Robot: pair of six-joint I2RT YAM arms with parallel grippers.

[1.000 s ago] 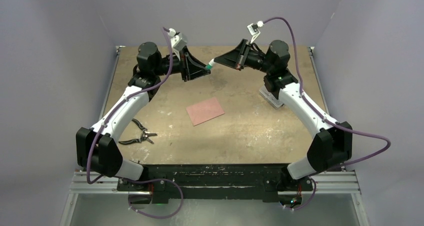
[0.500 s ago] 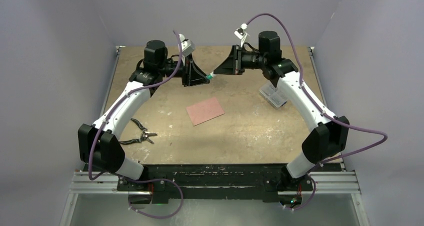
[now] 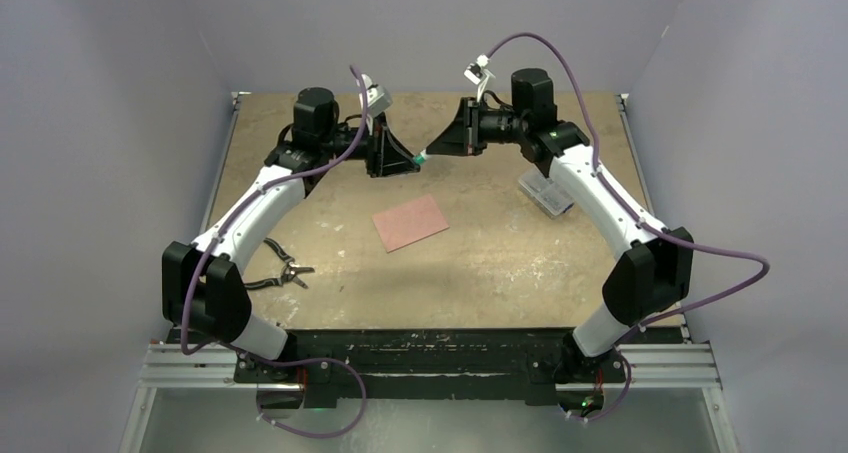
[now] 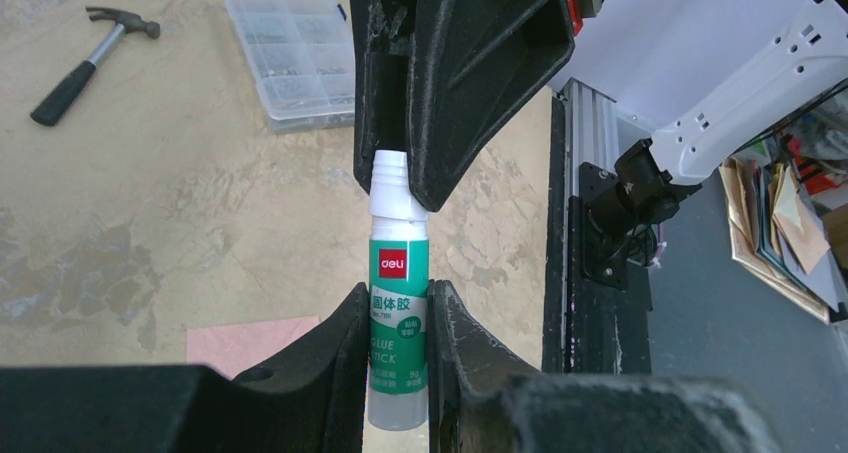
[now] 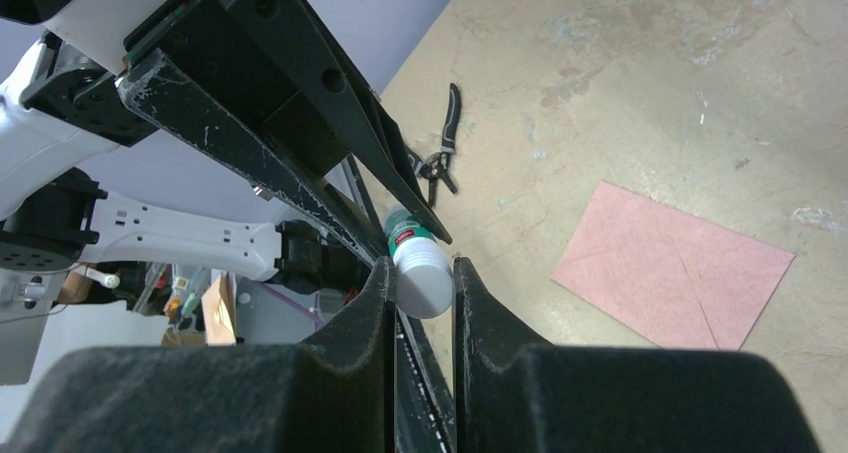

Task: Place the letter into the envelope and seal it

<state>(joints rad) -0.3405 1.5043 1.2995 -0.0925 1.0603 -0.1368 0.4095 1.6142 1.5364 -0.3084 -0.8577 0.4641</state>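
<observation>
Since a second ago both wrists have turned and come down a little toward the table, carrying the shared load with them; nothing lying on the table has shifted. The left gripper is closed most of the way, its two fingers clamped on the green-labelled body of a glue stick. The right gripper, tip to tip with it, is narrowed to about the same width and pinches the stick's white end. The envelope lies flat on the board below the meeting fingertips, toward the near side and well apart from them, its diagonal seams facing up. A clear compartment box sits to the right of the fingers, under the right forearm. A hammer lies beyond that box. Pliers rest well off to the fingers' left, beside the left forearm.
</observation>
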